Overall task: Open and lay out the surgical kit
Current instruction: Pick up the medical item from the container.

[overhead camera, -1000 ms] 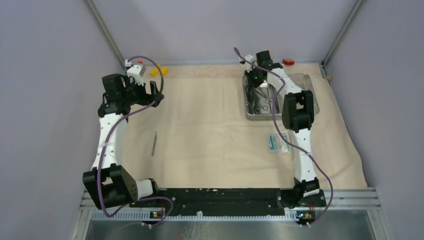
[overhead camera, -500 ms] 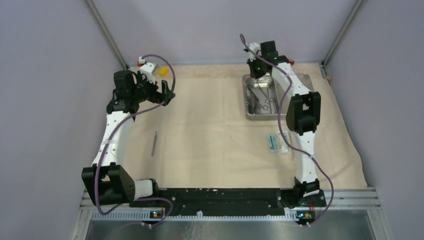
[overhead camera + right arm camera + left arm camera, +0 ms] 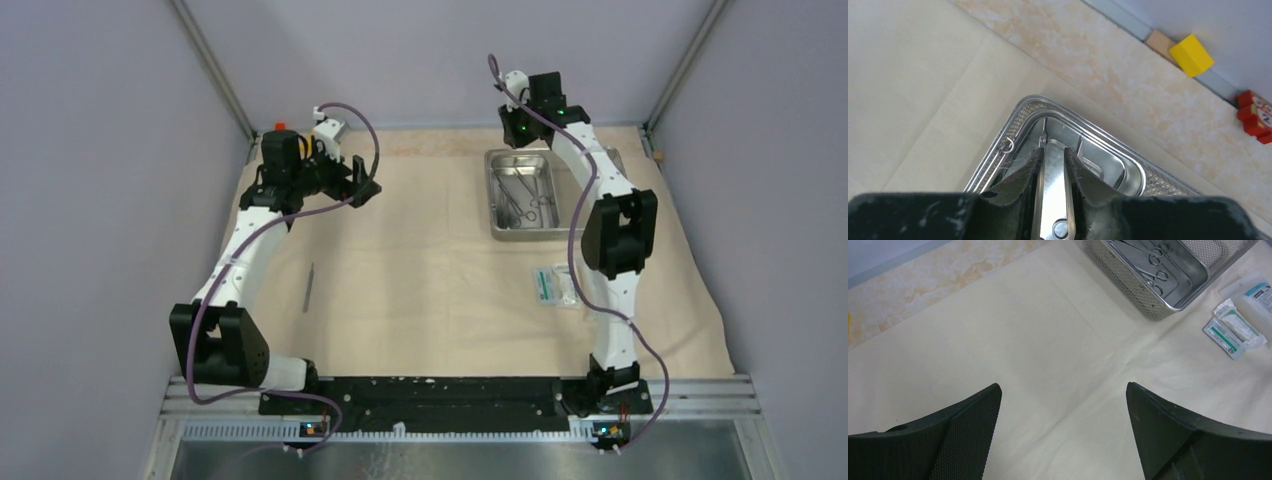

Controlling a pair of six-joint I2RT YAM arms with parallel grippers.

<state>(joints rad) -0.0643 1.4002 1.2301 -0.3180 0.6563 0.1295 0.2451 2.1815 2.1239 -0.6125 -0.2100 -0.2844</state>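
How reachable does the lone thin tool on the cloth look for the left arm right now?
Probably yes. The thin tool lies alone on bare cloth on the left arm's side, with nothing over or beside it, and the left end effector is open and empty above the cloth.

Cloth wrap (image 3: 400, 300) covers the tabletop. Tray (image 3: 520, 236) sits far right on it, forceps (image 3: 520, 195) inside. Packets (image 3: 556, 285) just near of tray. Lone instrument (image 3: 310, 287) left-centre on wrap.
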